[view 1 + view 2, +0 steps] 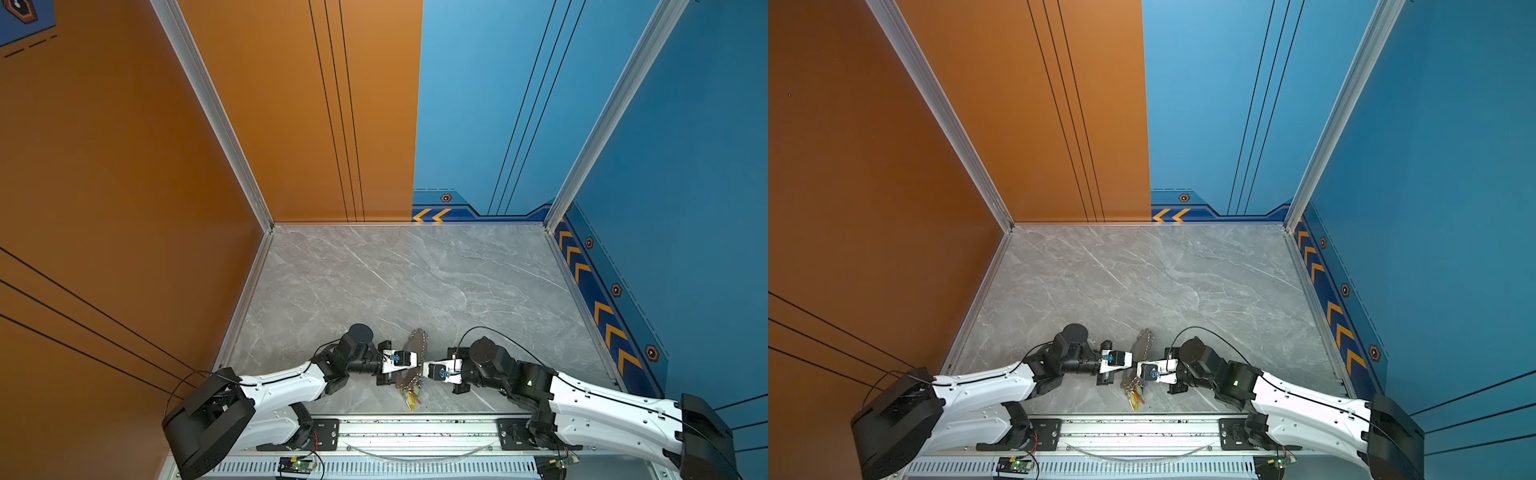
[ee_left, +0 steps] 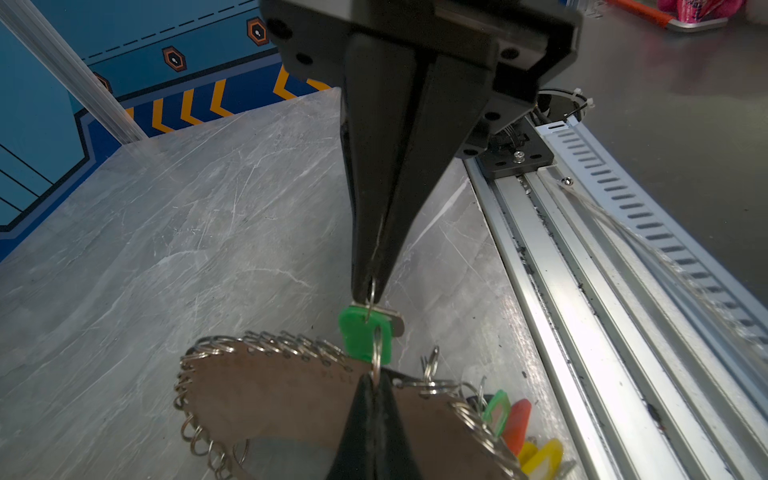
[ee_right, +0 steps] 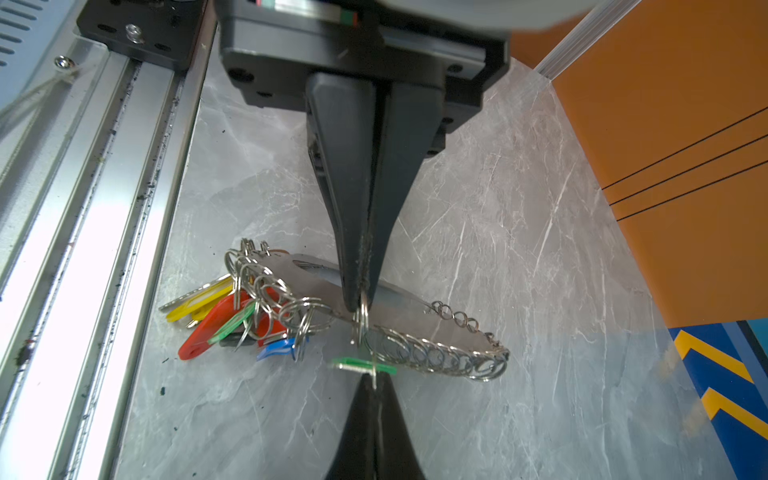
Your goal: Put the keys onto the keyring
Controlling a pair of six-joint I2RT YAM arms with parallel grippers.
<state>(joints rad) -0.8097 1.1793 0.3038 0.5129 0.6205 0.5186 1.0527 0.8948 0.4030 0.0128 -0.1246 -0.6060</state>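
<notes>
your left pincer (image 2: 375, 380) pinches the keyring (image 2: 270, 395) edge, right pincer (image 2: 369, 291) the green key (image 2: 363, 336); tug sideways, either may slip.

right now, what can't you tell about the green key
- Whether the green key is threaded onto the keyring: left wrist view, the right gripper covers the joint.
- Right wrist view: the key is edge-on and blurred.
- Both top views: too small to find.
</notes>
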